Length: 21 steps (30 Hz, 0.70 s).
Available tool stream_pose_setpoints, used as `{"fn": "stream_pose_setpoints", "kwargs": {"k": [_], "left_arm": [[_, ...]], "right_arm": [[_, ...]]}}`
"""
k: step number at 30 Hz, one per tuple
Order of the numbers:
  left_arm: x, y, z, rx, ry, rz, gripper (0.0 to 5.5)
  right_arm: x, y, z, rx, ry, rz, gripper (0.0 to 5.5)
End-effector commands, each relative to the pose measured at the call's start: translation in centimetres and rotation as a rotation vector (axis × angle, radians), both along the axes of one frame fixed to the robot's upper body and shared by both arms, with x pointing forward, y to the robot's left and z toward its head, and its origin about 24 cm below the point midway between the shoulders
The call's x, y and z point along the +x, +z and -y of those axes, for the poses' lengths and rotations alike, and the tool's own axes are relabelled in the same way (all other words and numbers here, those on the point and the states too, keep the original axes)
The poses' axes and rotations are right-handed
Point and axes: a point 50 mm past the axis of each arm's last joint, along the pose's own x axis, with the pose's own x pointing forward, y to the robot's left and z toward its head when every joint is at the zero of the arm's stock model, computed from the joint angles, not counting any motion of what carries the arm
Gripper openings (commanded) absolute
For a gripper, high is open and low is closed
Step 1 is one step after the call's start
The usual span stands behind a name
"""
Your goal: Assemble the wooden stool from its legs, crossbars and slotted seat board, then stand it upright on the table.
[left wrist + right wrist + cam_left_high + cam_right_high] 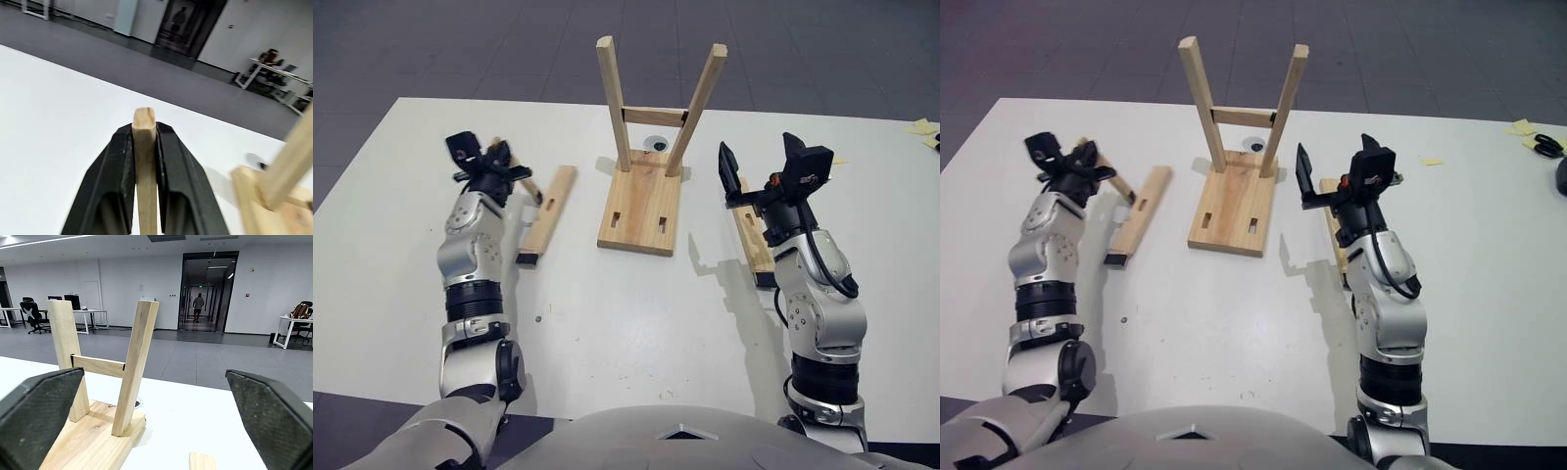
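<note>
Left wrist view: the left pincer (145, 129) pinches a thin crossbar (145, 171); eye views: the right pincer (761, 162) hangs spread beside the seat board (641, 211), above the white surface (607, 323).

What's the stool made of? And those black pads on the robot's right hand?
The seat board and upright legs: pale bare wood, judging by the visible grain; apparently unpainted. The pads of the right gripper: matte black with a fine grainy texture, probably rubber or foam, hard to say which.
</note>
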Motion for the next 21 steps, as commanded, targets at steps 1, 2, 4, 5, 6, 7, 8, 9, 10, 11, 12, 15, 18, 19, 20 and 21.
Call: {"fn": "stream_pose_setpoints", "kwargs": {"k": [1,2,4,5,6,7,8,9,10,11,12,15,18,19,20,21], "left_arm": [[0.4,2.1,1.3,0.057,-0.105,0.079,0.41],[0.5,2.5,1.0,0.061,-0.095,0.092,0.41],[0.5,3.6,0.4,0.062,-0.068,0.13,0.41],[0.4,4.4,0.2,0.038,-0.069,0.154,0.41],[0.3,5.1,0.2,0.034,-0.075,0.181,0.41],[0.1,5.6,0.2,0.044,-0.075,0.201,0.41],[-0.1,6.0,0.2,0.045,-0.071,0.212,0.41],[-0.3,6.1,0.1,0.051,-0.062,0.218,0.41],[-0.5,6.2,0.0,0.055,-0.057,0.219,0.41],[-0.8,6.1,0.1,0.045,-0.058,0.216,0.41],[-1.2,6.0,0.2,0.041,-0.068,0.214,0.41],[-2.1,4.9,0.5,0.036,-0.089,0.181,0.41],[-2.1,3.3,-0.1,0.087,-0.095,0.142,0.41],[-2.0,3.0,-0.3,0.1,-0.097,0.133,0.41],[-1.9,2.7,-0.4,0.112,-0.102,0.127,0.41],[-1.8,2.5,-0.4,0.12,-0.106,0.124,0.41]], "right_arm": [[0.3,0.2,-0.2,0.002,0.026,-0.003,5.4],[0.3,0.2,-0.2,0.001,0.029,-0.003,5.4],[0.2,0.2,-0.1,0.0,0.028,-0.006,5.4],[0.2,0.1,-0.1,-0.001,0.027,-0.007,5.4],[0.2,0.1,-0.1,-0.001,0.027,-0.008,5.4],[0.2,0.1,-0.1,-0.001,0.026,-0.009,5.4],[0.2,0.1,-0.1,-0.001,0.025,-0.009,5.4],[0.2,0.1,-0.1,-0.001,0.024,-0.008,5.4],[0.2,0.1,-0.1,0.0,0.024,-0.008,5.4],[0.2,0.1,-0.1,0.0,0.022,-0.007,5.4],[0.2,0.0,-0.1,0.001,0.021,-0.008,5.4],[0.1,0.0,0.0,0.003,0.014,-0.009,5.4],[0.1,-0.1,0.1,0.003,0.007,-0.011,5.4],[0.1,-0.1,0.1,0.002,0.008,-0.012,5.4],[0.2,-0.1,0.1,0.002,0.009,-0.011,5.4],[0.2,-0.1,0.1,0.002,0.009,-0.011,5.4]]}}
